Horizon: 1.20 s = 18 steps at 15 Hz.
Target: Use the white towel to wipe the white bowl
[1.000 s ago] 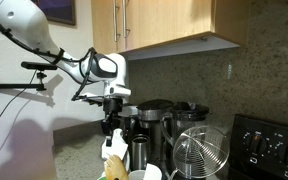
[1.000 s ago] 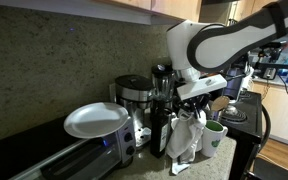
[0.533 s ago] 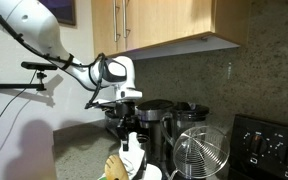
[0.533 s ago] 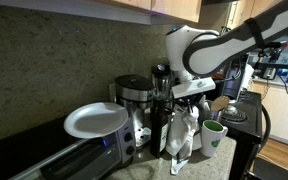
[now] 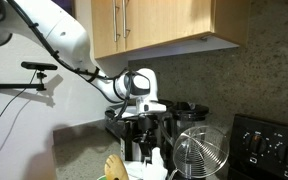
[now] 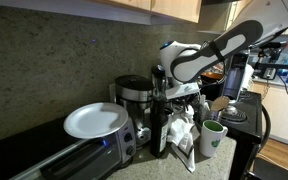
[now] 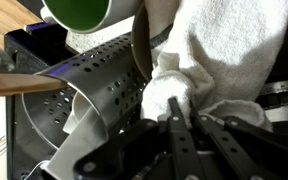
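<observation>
The towel [image 6: 181, 131] is white; at its 3 o'clock, the mug [image 6: 212, 142] is white, green inside; the backsplash [image 6: 54, 60] is speckled grey-brown.

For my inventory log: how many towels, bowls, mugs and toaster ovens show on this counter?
Towel: 1
Bowl: 1
Mug: 1
Toaster oven: 1
Total: 4

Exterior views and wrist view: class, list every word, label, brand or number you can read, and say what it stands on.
No text can be read in any view.
Black control panel: its marks are too small and blurred to read.
Toaster oven, white towel and mug: no readable text.
</observation>
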Each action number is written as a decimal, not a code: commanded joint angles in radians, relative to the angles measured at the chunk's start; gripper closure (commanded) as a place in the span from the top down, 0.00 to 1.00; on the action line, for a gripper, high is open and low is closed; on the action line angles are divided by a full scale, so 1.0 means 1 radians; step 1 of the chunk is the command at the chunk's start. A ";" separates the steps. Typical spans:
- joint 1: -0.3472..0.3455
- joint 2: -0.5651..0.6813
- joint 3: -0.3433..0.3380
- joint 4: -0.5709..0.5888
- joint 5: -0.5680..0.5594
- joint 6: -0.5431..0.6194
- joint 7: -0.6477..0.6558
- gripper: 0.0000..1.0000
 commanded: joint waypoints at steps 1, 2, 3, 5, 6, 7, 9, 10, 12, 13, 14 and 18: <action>0.011 0.080 -0.026 0.103 -0.001 -0.108 -0.027 0.03; 0.013 0.092 -0.030 0.119 0.004 -0.143 -0.036 0.03; 0.015 0.103 -0.033 0.131 0.003 -0.169 -0.040 0.03; 0.017 0.121 -0.033 0.156 0.011 -0.241 -0.065 0.03; 0.019 0.129 -0.034 0.165 0.007 -0.277 -0.074 0.03; 0.019 0.135 -0.034 0.174 0.008 -0.312 -0.096 0.03; 0.021 0.145 -0.034 0.192 0.002 -0.381 -0.131 0.03; 0.023 0.148 -0.033 0.197 0.000 -0.406 -0.141 0.03; 0.022 0.152 -0.028 0.203 0.016 -0.428 -0.172 0.03; 0.022 0.151 -0.026 0.199 0.028 -0.418 -0.177 0.03; 0.021 0.151 -0.025 0.192 0.042 -0.402 -0.181 0.03; 0.018 0.159 -0.021 0.167 0.100 -0.335 -0.188 0.03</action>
